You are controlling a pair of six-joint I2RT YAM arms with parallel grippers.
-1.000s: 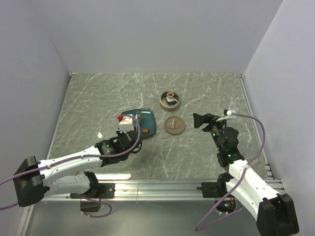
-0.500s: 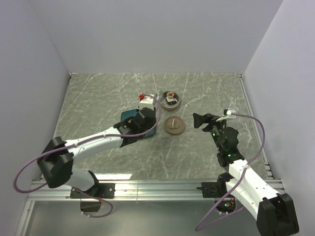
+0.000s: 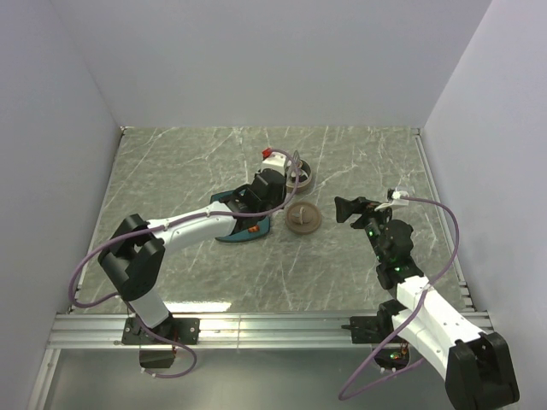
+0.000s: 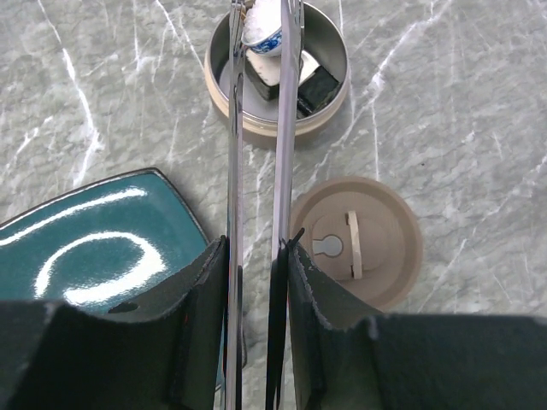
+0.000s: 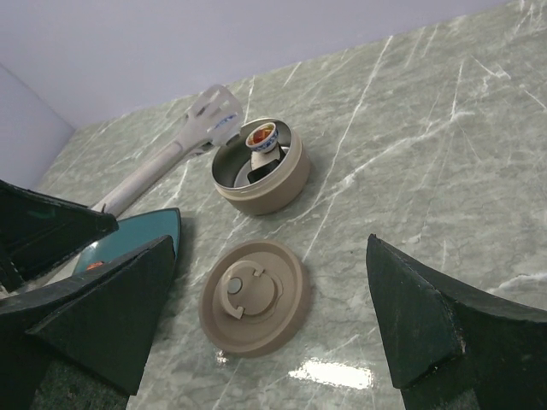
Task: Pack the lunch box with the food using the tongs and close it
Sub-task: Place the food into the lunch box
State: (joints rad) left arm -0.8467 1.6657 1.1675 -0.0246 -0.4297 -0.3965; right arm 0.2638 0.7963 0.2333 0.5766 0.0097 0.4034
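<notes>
Mid-packing here. Gripping the tongs (image 4: pixel 285 128) in the left pincer (image 4: pixel 256 248), tips pinched on a white-and-blue food piece (image 4: pixel 261 34), hanging at the mouth of the lunch box (image 4: pixel 329 94) with other pieces inside. Next, probably: dip lower, ease the squeeze, drop it inside the rim. Then over to the teal plate (image 4: pixel 94 248) for an orange bit (image 3: pixel 254 228). Holding the right pincer (image 3: pixel 349 208) wide open and empty near the lid (image 4: pixel 376 248), flat on the counter (image 3: pixel 171 171) just beside the lunch box. Tight going between box wall and lid; plenty of bare counter beyond and to the right.
</notes>
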